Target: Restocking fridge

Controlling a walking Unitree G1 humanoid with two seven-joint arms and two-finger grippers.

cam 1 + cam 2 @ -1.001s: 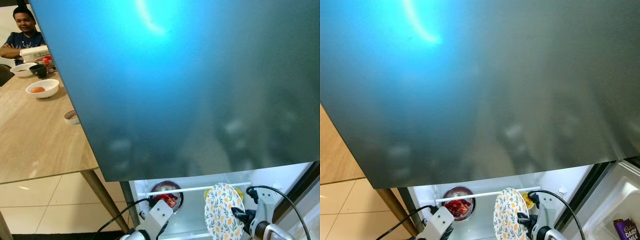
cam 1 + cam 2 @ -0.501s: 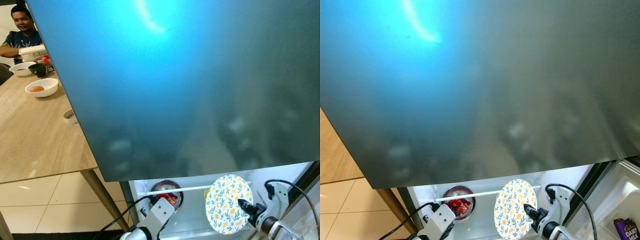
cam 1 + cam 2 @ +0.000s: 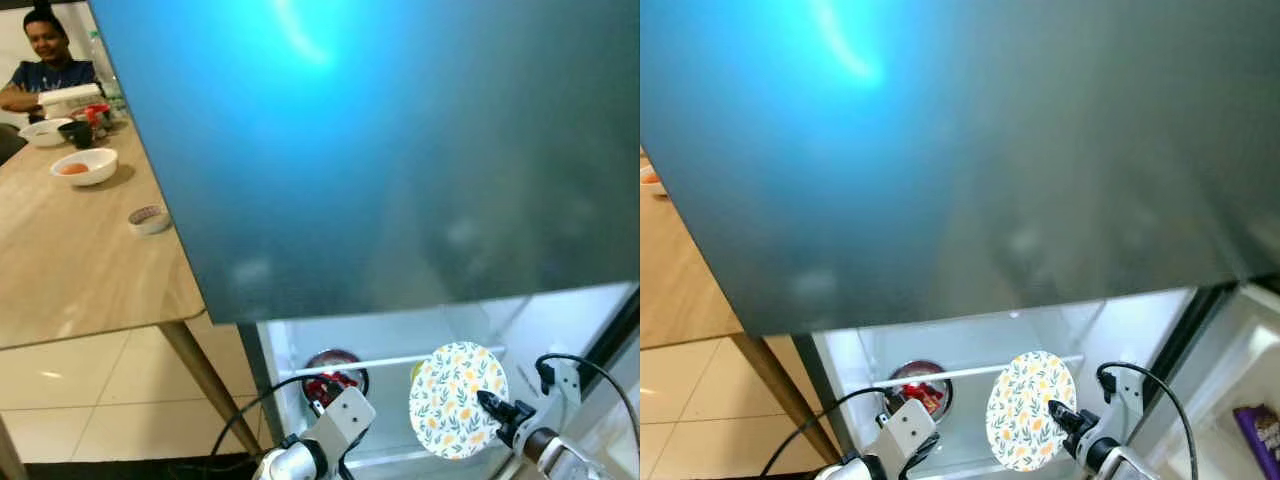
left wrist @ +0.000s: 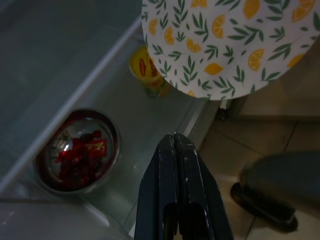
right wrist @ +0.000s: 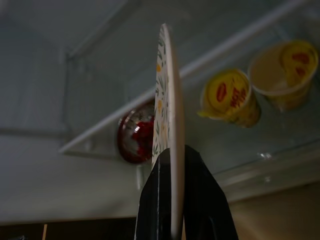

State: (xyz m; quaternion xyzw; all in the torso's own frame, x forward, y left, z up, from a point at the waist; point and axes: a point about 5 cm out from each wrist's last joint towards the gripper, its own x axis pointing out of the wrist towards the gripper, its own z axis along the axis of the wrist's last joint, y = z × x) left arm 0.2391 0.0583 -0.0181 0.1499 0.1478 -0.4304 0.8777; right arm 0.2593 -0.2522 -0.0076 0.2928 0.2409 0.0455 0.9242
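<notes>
In front of the open fridge (image 3: 400, 340), low at the lit shelf opening, right end effector (image 3: 1055, 413) clamps the rim of a lemon-print plate (image 3: 1031, 410), fingers (image 5: 200, 200) pinched on either side of its edge. Plate is upright, patterned face toward the camera, just in front of the white shelf rail (image 3: 390, 362). Left end effector (image 4: 175, 145) has fingers pressed together, holding nothing, hanging below and left of the plate, pointed at the shelf front. On the shelf: metal bowl of red food (image 4: 77, 150) at left behind the rail, two yellow cups (image 5: 230, 97) at right, partly hidden by the plate. Large glossy fridge door (image 3: 380, 140) covers the upper view, with a blue light glare. Right door bin holds a purple chocolate bar (image 3: 1262, 432). Left side: wooden counter (image 3: 70, 260) with white bowls (image 3: 84, 167), small dish (image 3: 150, 219), dark cup (image 3: 74, 131); a person (image 3: 48, 62) sits at the far end. Tiled floor (image 3: 90, 400) below.
</notes>
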